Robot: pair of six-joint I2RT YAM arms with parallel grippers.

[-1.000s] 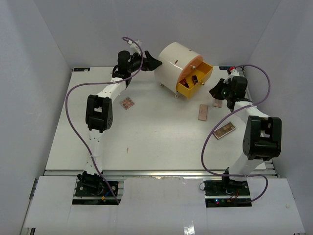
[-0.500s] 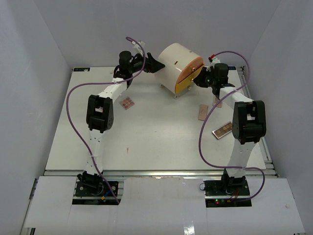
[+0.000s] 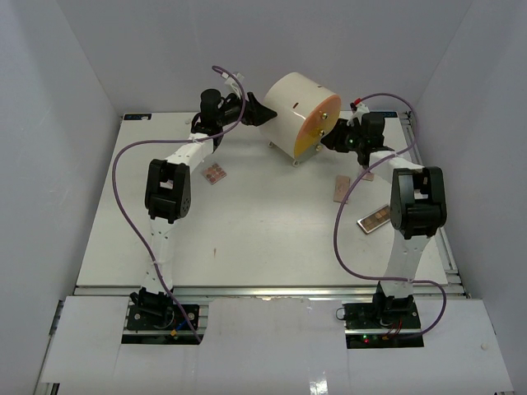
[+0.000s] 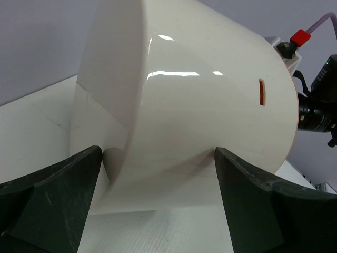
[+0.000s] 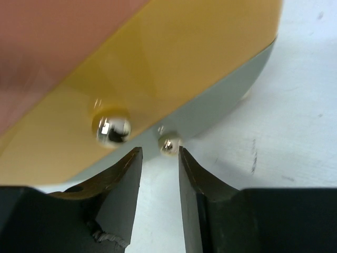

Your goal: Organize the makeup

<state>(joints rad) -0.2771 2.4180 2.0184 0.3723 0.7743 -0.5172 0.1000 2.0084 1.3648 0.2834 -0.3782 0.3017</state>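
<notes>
While apart, right fingers (image 5: 118, 184) near knob (image 5: 111, 126).

The cream round drawer box (image 3: 296, 111) is standing at the back of the white table (image 3: 263, 247), with a small reddish flat palette (image 3: 215, 174) lying before it to the left and a pink flat palette (image 3: 341, 188), then farther off a brown rectangular palette (image 3: 376, 219), lying before it to the right.

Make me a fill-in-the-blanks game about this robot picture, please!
1. The yellow drawer of the cream box is not open, it is ___.
2. The left gripper is wide ___ to the left of the cream box.
3. A palette lies flat on the white ___.
Missing words: shut; open; table.
</notes>
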